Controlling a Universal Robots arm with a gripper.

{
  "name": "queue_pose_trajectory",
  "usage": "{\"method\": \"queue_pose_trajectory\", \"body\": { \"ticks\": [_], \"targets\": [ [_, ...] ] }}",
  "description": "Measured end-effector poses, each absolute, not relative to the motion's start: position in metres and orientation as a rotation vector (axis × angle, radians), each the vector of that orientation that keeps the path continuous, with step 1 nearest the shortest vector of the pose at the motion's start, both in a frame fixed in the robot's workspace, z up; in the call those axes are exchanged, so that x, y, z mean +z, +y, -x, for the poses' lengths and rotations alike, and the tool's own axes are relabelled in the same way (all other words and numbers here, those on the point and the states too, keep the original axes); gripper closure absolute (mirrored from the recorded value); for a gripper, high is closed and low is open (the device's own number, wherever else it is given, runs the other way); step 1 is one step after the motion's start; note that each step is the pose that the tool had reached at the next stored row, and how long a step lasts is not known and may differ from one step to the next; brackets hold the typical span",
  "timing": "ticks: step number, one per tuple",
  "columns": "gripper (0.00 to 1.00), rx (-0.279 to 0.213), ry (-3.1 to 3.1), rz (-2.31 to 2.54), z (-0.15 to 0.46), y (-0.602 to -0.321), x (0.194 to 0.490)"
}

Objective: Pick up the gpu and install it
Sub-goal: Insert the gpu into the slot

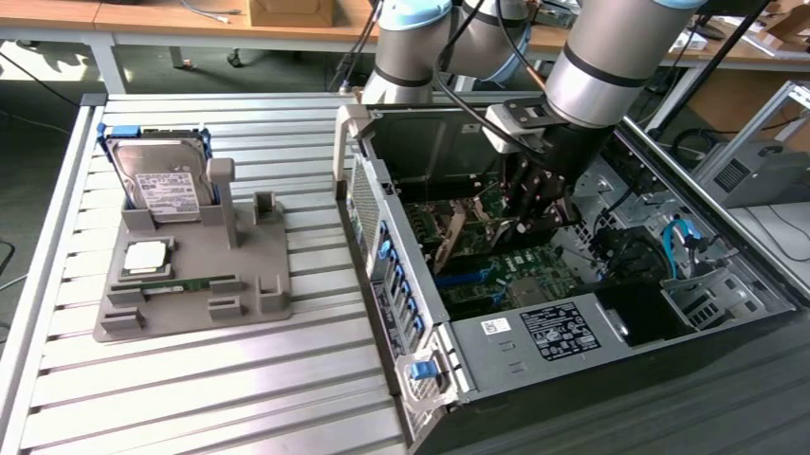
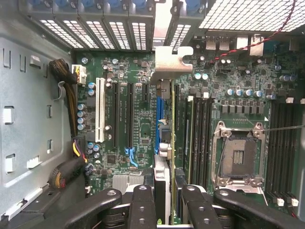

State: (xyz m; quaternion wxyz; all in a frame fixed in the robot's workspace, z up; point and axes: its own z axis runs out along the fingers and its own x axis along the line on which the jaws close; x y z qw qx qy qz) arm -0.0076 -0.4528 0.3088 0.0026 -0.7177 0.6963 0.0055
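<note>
claw (image 1: 529, 220) gripping gpu (image 1: 471, 239) inside computer case (image 1: 506, 365)

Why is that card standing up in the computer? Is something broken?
Nothing looks broken. The gripper holds the gpu edge-on above the motherboard, inside the open case.

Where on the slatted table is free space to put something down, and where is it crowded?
Free: the slatted table in front of the grey holder tray, and the strip between that tray and the open computer case. Crowded: inside the case, where the gripper holds the gpu edge-on over the motherboard slots.
</note>
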Motion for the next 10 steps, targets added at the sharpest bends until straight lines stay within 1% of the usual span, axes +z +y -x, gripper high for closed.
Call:
{"method": "queue_pose_trajectory", "body": {
  "ticks": [10],
  "targets": [
    [0.73,0.017,2.184,2.251,0.0095,-0.4545,0.3084]
  ]
}}
